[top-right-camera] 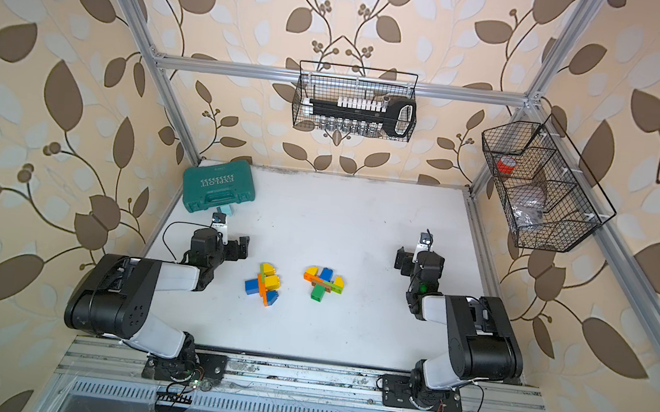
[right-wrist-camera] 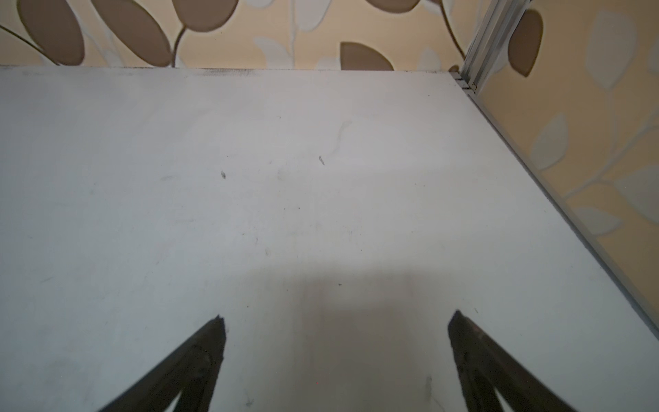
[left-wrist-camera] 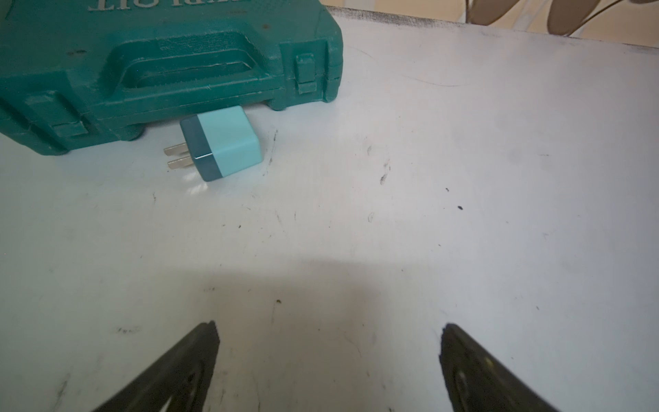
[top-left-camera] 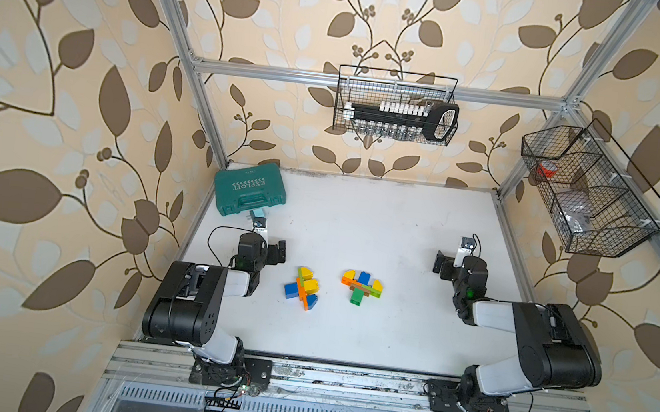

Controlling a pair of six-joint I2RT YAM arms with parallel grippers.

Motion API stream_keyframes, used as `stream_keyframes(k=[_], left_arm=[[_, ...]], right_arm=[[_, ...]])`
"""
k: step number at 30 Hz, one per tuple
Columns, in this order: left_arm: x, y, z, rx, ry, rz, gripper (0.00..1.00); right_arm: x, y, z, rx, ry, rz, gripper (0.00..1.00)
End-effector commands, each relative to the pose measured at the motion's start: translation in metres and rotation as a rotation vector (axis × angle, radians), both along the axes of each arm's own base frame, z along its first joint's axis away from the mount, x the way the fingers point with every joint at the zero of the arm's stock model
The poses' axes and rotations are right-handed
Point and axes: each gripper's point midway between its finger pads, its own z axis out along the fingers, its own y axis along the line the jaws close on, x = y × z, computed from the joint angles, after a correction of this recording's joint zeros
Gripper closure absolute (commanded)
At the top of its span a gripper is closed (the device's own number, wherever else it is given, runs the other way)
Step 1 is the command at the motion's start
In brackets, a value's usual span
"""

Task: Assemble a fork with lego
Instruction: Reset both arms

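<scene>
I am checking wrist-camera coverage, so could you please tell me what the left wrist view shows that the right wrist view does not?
Only the left wrist view: the teal tool case and a light-blue plug adapter lying just in front of it. Only the right wrist view: an aluminium frame post at the corner of the table. Both: the white table, leaf wallpaper, and open, empty jaws on the left gripper and right gripper. Neither shows the lego.
</scene>
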Motion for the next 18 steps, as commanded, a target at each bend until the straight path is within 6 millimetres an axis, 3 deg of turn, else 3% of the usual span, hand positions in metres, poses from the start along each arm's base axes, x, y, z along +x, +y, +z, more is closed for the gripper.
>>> stream_keyframes(k=[1, 18], left_arm=[[0.0071, 0.0044, 0.0177, 0.021, -0.067, 0.008, 0.01], [0.0077, 0.0039, 0.0162, 0.021, -0.059, 0.007, 0.01]], right_arm=[[0.0008, -0.0020, 0.0113, -0.002, -0.051, -0.011, 0.01], [0.0015, -0.0019, 0.0107, 0.001, -0.046, -0.007, 0.00]])
